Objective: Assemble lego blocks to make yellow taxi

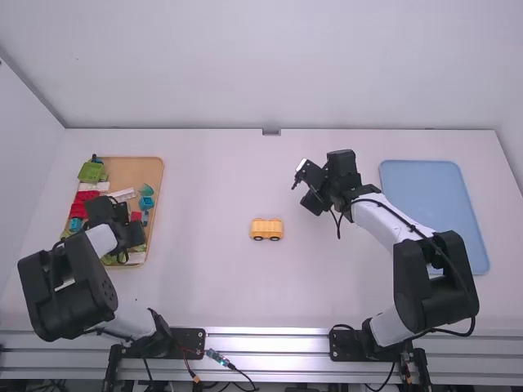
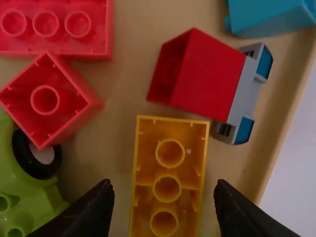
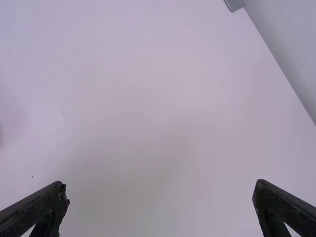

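In the high view, my left gripper (image 1: 131, 245) is over the lower part of the wooden tray at the left. The left wrist view has my left gripper (image 2: 165, 207) open, its fingers on either side of a yellow brick (image 2: 170, 170) lying with its hollow underside up. A yellow vehicle base with black wheels (image 1: 266, 229) stands mid-table. My right gripper (image 1: 306, 186) is held above the table, right of and beyond that base; in the right wrist view, my right gripper (image 3: 160, 197) is wide open with nothing between its fingers.
The wooden tray (image 1: 154, 175) holds several loose bricks, among them a red block (image 2: 207, 79), a red square brick (image 2: 47, 101) and a green wheeled piece (image 2: 22, 197) near the yellow brick. A blue tray (image 1: 425, 184) lies at the right, partly behind the right arm.
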You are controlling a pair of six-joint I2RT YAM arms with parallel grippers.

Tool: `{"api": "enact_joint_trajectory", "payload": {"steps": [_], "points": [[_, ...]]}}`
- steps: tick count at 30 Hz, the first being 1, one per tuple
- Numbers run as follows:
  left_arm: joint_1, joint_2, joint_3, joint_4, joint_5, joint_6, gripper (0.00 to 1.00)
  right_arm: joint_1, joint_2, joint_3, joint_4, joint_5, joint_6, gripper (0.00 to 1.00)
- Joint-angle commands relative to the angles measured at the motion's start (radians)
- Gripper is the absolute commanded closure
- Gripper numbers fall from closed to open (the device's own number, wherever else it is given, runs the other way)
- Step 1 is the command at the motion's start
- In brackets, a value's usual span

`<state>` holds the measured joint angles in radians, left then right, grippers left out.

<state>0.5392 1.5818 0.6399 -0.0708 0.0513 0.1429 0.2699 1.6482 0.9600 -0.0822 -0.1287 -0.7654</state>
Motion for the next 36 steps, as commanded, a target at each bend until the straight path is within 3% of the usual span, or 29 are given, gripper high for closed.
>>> {"api": "enact_joint_trajectory", "payload": {"steps": [1,14,27,33,34,36], "points": [[0.004,-0.016,-0.017,0.008,0.012,0.003,0.45,0.000,-0.016,0.023,-0.004,-0.009,0.009,0.01],[0.004,-0.005,-0.022,0.038,0.047,0.013,0.54,0.000,-0.016,0.023,-0.008,-0.008,0.009,0.01],[0.003,-0.001,-0.022,0.033,0.053,0.003,0.52,0.000,-0.016,0.023,-0.008,-0.008,0.009,0.01],[0.003,-0.001,-0.022,0.034,0.038,0.003,0.61,0.000,-0.016,0.023,-0.008,-0.008,0.009,0.01],[0.005,-0.001,-0.022,0.032,0.038,0.003,0.67,0.000,-0.016,0.023,-0.008,-0.008,0.009,0.01],[0.003,-0.001,-0.023,0.030,0.038,0.003,0.67,0.000,-0.016,0.023,-0.008,-0.009,0.009,0.01]]}}
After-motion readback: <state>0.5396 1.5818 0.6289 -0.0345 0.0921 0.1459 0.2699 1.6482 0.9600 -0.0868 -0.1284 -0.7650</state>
